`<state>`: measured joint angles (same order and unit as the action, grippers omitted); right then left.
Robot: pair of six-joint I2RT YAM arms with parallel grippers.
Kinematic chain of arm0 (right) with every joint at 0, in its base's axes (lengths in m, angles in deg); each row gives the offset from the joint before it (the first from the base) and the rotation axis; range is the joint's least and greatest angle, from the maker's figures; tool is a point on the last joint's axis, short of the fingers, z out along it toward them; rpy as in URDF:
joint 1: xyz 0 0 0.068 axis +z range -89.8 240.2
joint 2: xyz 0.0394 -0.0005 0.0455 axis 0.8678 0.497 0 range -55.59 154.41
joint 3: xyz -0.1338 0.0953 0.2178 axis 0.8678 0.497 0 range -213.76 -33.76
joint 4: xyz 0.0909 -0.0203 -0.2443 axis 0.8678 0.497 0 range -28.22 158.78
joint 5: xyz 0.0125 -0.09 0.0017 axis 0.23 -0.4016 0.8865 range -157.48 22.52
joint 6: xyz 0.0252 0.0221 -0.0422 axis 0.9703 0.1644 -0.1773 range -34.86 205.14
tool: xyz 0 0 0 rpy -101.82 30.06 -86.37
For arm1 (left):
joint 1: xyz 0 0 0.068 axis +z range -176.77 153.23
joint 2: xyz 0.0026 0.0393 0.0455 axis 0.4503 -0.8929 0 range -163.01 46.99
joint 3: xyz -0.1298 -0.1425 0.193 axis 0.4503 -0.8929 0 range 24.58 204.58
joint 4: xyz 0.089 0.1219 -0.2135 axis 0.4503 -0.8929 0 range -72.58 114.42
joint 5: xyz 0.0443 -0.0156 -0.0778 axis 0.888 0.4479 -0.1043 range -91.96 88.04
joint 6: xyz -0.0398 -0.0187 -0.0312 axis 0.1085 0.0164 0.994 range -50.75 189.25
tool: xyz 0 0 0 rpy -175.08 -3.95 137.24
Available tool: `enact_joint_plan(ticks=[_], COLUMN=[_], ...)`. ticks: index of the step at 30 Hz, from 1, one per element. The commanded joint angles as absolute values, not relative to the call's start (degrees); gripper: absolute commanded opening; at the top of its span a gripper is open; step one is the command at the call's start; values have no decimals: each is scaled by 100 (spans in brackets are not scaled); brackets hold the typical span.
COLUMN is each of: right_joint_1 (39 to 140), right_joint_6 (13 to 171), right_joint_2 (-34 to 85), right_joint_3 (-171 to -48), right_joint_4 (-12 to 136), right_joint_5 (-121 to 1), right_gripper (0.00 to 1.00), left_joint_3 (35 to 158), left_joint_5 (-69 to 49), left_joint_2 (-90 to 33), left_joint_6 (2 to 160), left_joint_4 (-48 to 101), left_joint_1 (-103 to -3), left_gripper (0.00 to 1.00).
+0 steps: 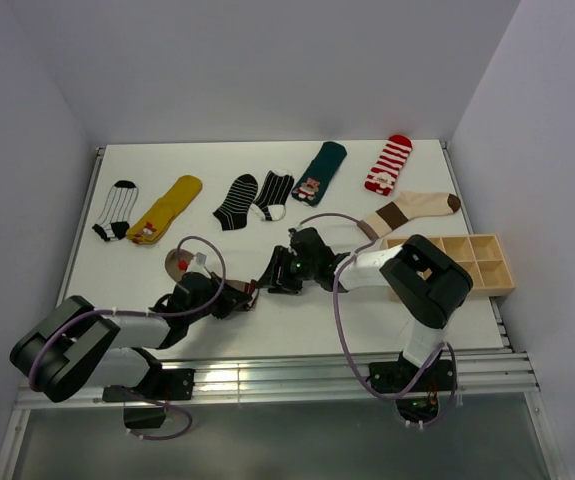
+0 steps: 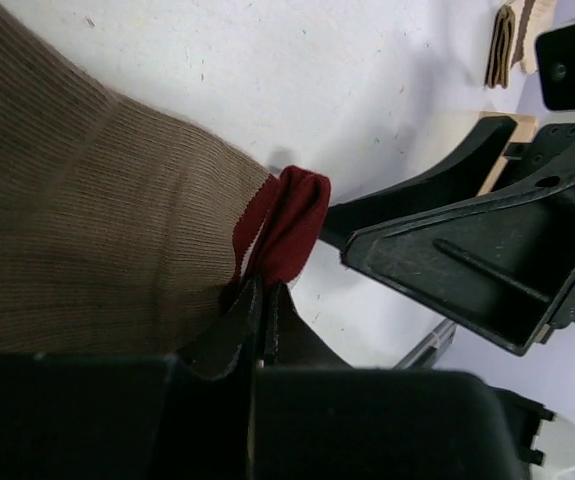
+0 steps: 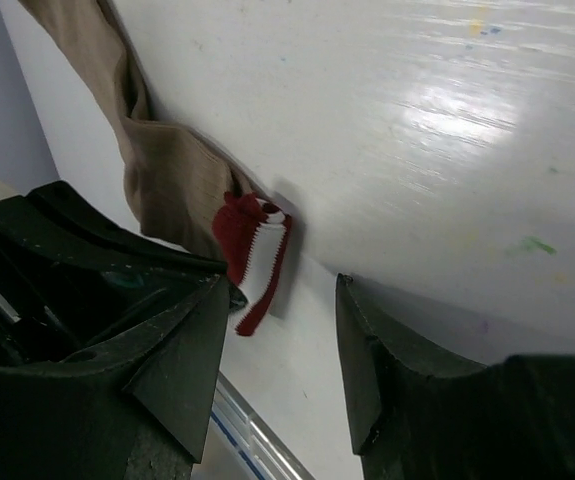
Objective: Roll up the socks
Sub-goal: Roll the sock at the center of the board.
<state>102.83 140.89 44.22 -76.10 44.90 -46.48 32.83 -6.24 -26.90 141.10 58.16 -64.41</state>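
Our left gripper (image 2: 264,300) tight on the red cuff (image 2: 287,225) of one brown sock (image 2: 87,230), right gripper (image 3: 282,290) wide apart alongside, seven more socks (image 1: 320,172) beyond.

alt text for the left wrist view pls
The left gripper, shut, pinches a brown ribbed sock just by its dark red cuff. The sock lies on the white table and fills the left side; the right gripper, its black fingers open, sits at the right.

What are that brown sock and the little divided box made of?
The brown sock looks like a soft, matte ribbed knit: fine parallel ribs run across it. The divided box seems pale bare wood, perhaps plywood, with dull tan walls.
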Motion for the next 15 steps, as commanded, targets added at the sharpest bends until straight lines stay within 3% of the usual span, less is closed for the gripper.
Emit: enact_joint_plan(ticks=[1,15], right_joint_1=[10371,10485], right_joint_6=[14157,13990], right_joint_2=[4627,5304], right_joint_3=[-7893,-8455], right_joint_4=[4183,4578], right_joint_5=[-4621,-4498], right_gripper=[54,49], left_joint_3=[3126,3011], left_joint_5=[-961,-1137], left_joint_2=[-2982,-3167], left_joint_6=[14290,14379], left_joint_4=[6098,6292], left_joint_1=[-6333,-6183], left_gripper=[0,0])
